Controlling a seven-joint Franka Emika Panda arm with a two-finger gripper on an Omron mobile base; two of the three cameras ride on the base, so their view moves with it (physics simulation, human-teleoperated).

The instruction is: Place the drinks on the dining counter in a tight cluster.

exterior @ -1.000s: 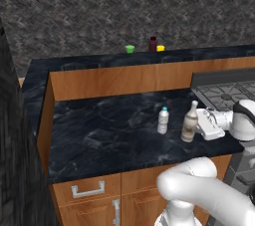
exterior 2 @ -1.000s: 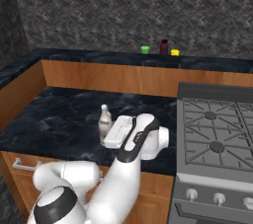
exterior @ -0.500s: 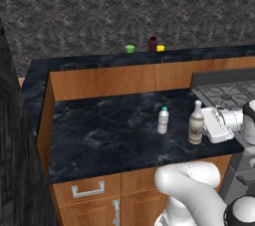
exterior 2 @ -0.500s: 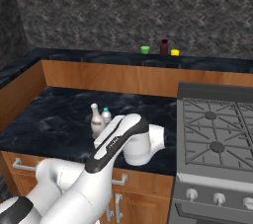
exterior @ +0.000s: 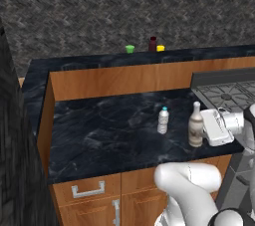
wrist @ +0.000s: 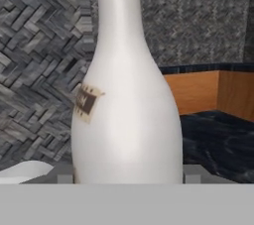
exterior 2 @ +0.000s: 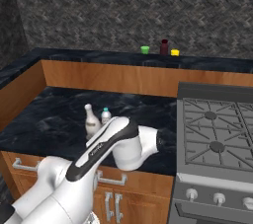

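Jaws clasp the slim tan bottle, upright in the air above the front right of the lower tabletop, with the clear bottle standing behind it; far back, the maroon bottle stands on the dining tabletop

Tan bottle held upright in the air, clear bottle on lower counter; maroon bottle on dining counter.

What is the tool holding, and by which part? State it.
The tool is closed around the slim tan bottle, gripping its lower body; the bottle is held upright above the black counter.
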